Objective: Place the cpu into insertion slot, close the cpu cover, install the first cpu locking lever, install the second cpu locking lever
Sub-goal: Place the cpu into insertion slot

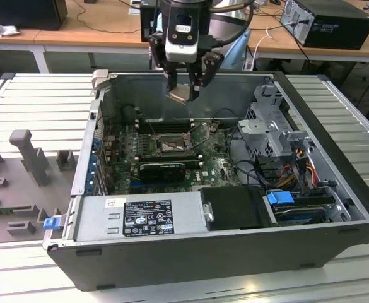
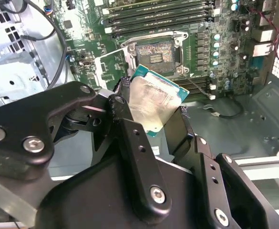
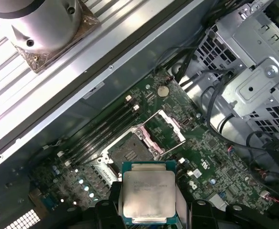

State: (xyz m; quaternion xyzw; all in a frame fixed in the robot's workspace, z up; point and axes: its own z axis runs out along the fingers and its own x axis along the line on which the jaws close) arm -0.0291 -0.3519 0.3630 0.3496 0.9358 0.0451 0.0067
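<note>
Gripper: black body carrying a pale grey front plate with a dark rounded marking, and black jointed links tapering to two fingers. In the second wrist view the links are matt black bars with rounded ends, each fastened by silver round-headed screws with hex sockets. Black cables loop beside the body, and a silver-grey round arm section shows small dark bolt holes

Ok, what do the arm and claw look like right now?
The claw is matte black: two jointed link fingers fastened with silver screws. In the exterior view it carries a pale grey front panel, with black cables looping behind. The arm's wrist is a silvery-grey cylinder.
</note>
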